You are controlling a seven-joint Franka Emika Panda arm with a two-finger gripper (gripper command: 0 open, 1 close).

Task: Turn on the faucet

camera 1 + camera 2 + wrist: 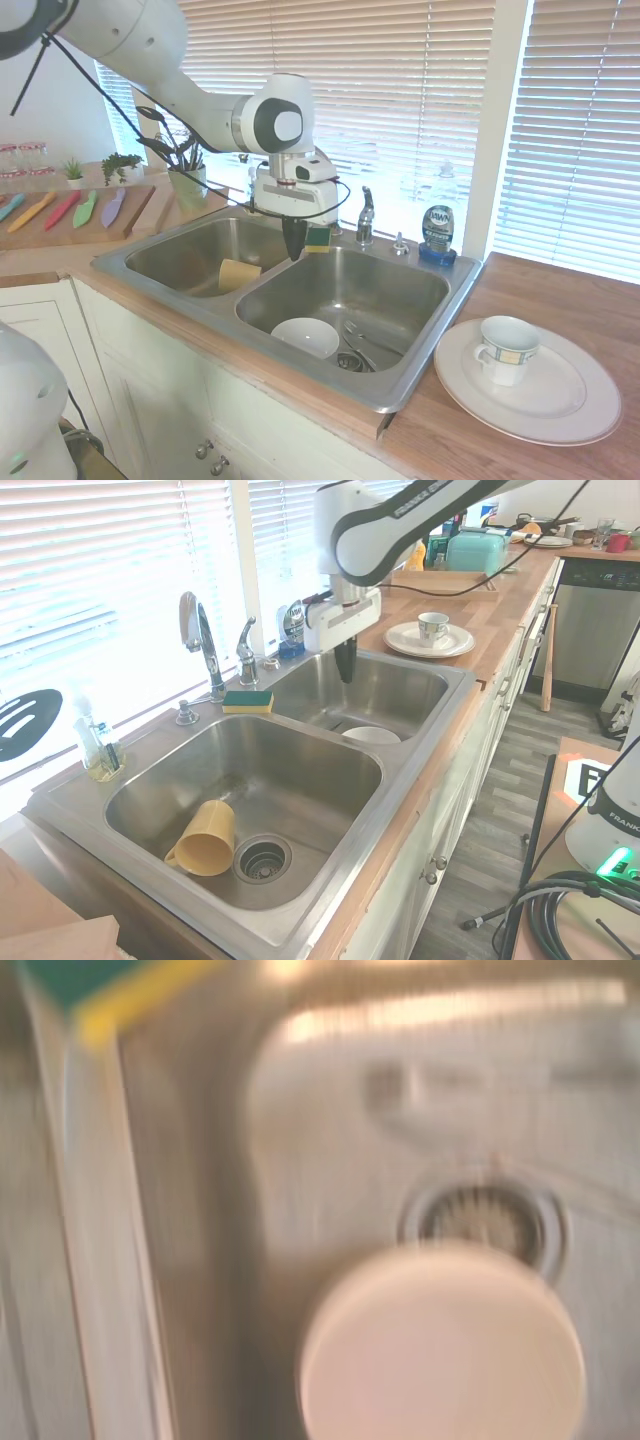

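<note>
The chrome faucet (197, 632) stands on the back ledge of the steel double sink (415, 810), with its arched spout and a small lever handle (246, 648) beside it. In the first exterior view the handle (365, 213) shows, while my wrist hides the spout. My gripper (294, 247) hangs point-down over the basin with the white bowl, near the divider. It is in front of the faucet and apart from the handle. In the second exterior view the gripper (345, 670) looks shut, with nothing held. The wrist view is blurred.
A green-and-yellow sponge (248, 701) lies on the ledge by the faucet. A white bowl (306, 337) sits in one basin, a yellow cup (205, 840) in the other. A blue dish-soap bottle (437, 232), and a plate (560, 400) with a mug (507, 350), stand near the sink.
</note>
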